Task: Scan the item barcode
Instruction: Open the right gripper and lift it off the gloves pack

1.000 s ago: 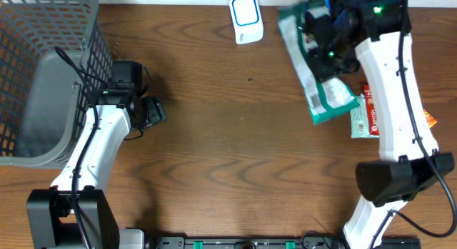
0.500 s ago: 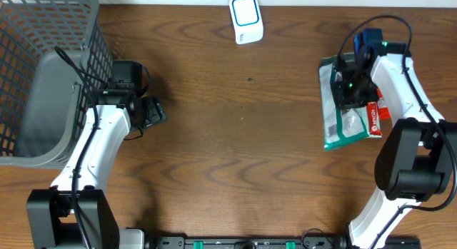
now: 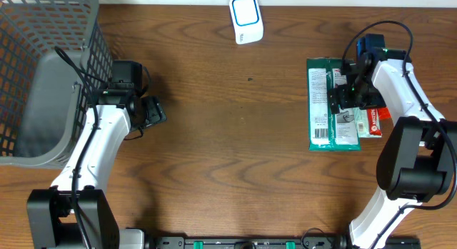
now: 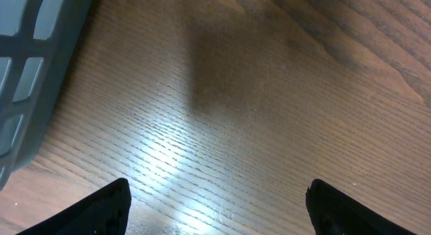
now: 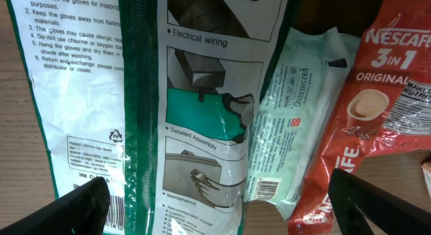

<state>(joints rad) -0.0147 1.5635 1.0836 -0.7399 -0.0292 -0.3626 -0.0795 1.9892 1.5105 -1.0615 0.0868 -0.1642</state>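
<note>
black fingers (image 5: 81, 208) of the right gripper (image 5: 225, 205) are seen spread wide apart, with nothing pinched between them. the gripper is held over the right edge of a green packet (image 3: 321, 106), which is laid flat on the wooden table (image 3: 228, 156) with its printed back facing up. whether the packet is touched by the fingers cannot be told. small instruction text and line drawings are shown on that face in the right wrist view. just to the right of the packet, against its edge, a pale green sachet (image 5: 296, 114) is laid. a red coffee sachet (image 5: 380, 107) is laid on the far side of that one. well apart from the packet, up and to its left near the table's far edge, a white scanner (image 3: 246, 19) with a blue ring is set. far to the left of the packet, the left gripper (image 3: 151, 112) is held above bare wood, its fingers likewise parted and nothing between them. a grey basket (image 3: 50, 78) is stood just beyond it, farthest from the packet.
</note>
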